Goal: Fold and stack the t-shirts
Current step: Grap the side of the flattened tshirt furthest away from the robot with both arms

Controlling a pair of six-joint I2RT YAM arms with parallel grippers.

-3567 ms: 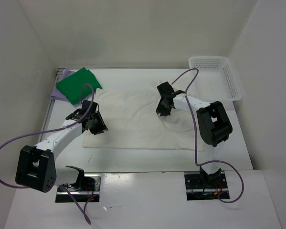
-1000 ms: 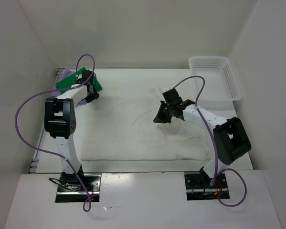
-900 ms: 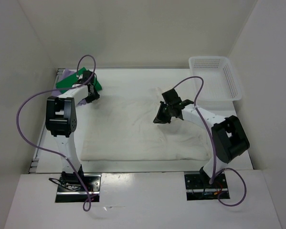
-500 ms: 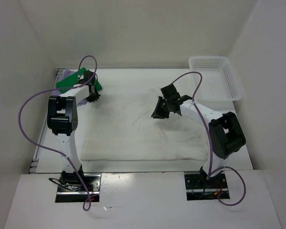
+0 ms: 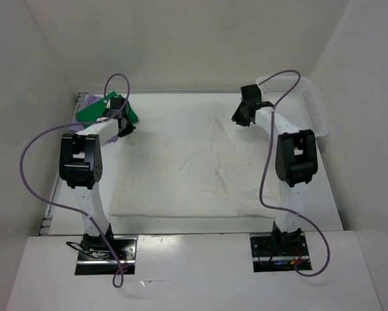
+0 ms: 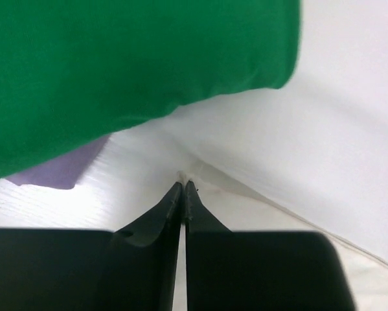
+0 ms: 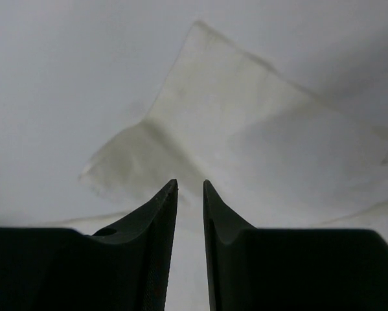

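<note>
The left gripper (image 6: 182,184) is pinching the far-left corner of the white t-shirt (image 5: 194,168), which is lying spread across the middle of the table (image 5: 323,188). This is just beside the green t-shirt (image 5: 93,111) stacked in the far-left corner. The right gripper (image 7: 190,184) is hovering over the shirt's far-right edge, fingers slightly apart and empty. Lifting one-sided is risking bunching the cloth or dragging that stack.

No writing, label, brand or number can be read anywhere here. The green shirt (image 6: 116,65), the white shirt (image 5: 194,168) and the mesh basket (image 5: 318,113) show plain surfaces. The mounting plates (image 5: 129,246) at the arm bases carry small coloured specks that may be markings, but they are too small to tell.
</note>
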